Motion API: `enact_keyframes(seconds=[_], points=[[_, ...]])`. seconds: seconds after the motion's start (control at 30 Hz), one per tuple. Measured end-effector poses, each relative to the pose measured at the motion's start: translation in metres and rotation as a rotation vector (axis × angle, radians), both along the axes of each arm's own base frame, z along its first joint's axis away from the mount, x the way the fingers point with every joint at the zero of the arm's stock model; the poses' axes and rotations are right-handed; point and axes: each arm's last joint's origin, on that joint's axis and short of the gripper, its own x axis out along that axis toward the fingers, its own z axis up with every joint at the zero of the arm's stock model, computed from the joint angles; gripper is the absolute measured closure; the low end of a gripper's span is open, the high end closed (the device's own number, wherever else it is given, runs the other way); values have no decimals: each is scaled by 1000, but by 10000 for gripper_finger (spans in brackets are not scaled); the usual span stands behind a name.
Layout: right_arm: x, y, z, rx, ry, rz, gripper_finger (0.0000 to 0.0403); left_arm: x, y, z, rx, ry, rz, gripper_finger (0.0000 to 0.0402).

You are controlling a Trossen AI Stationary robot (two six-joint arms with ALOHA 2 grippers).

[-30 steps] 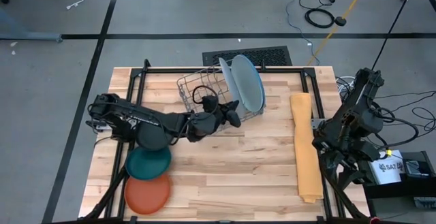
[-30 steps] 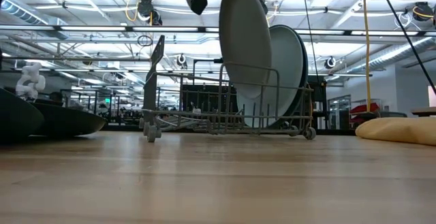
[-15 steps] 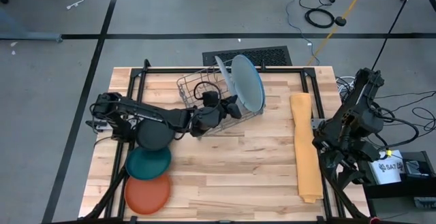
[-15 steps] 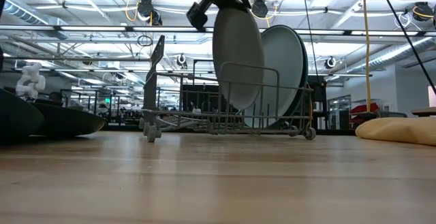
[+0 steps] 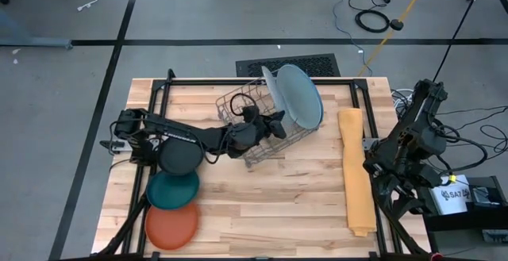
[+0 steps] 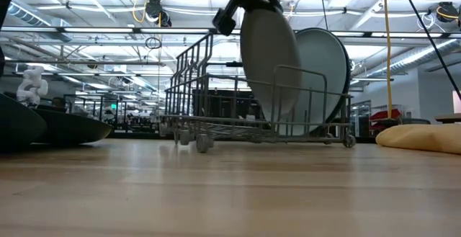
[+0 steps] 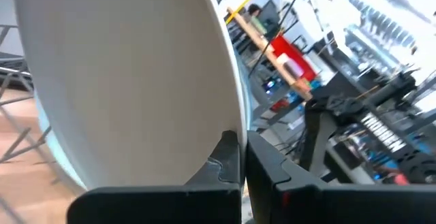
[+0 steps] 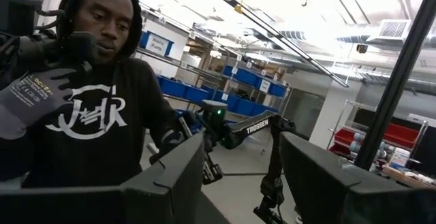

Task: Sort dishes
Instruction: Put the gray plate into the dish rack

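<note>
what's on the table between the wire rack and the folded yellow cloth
Nothing: in the high view, bare wood separates the wire rack from the yellow cloth.

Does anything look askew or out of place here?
Yes. The wire rack sits skewed on the table, its sides at an angle to the table edges. The left gripper is shut on a grey plate inside it, beside a blue plate. The right gripper waits open, off to the side.

Wooden slat table (image 5: pixel 262 197); wire dish rack (image 5: pixel 258 122) upper centre; black plate (image 5: pixel 179 156), teal plate (image 5: pixel 173 189), orange plate (image 5: pixel 171 224) lower left; yellow-orange folded cloth (image 5: pixel 356 170) right side.
</note>
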Motion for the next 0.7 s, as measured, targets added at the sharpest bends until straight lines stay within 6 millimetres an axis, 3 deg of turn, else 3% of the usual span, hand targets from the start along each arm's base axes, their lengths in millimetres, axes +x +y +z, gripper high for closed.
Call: enact_keyframes(seconds=[0.7], points=[[0,-1,0,2,1,-24,218,20,2,-34,-70,-90,34,401]])
